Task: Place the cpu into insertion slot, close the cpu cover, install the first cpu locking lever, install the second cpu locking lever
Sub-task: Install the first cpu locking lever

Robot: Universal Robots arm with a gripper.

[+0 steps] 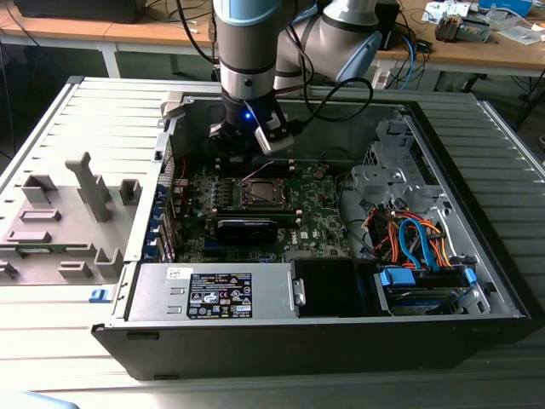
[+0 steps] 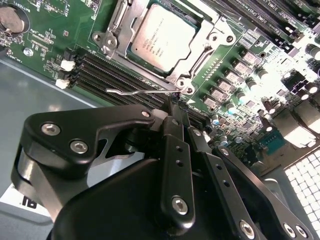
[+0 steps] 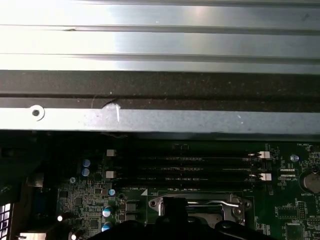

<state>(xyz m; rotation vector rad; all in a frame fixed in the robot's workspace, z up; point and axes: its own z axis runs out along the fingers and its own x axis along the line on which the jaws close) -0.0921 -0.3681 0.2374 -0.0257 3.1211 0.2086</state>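
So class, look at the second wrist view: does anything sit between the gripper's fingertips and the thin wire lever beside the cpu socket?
Nothing visible does. The gripper has its tip right at the wire lever, beside the cpu seated in its socket.

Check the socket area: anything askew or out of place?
Only one thing: a thin wire locking lever sticks out sideways from the socket corner, over the memory slots, not latched down. The gripper sits right at its pivot end. The cpu lies flat and square under the cover.
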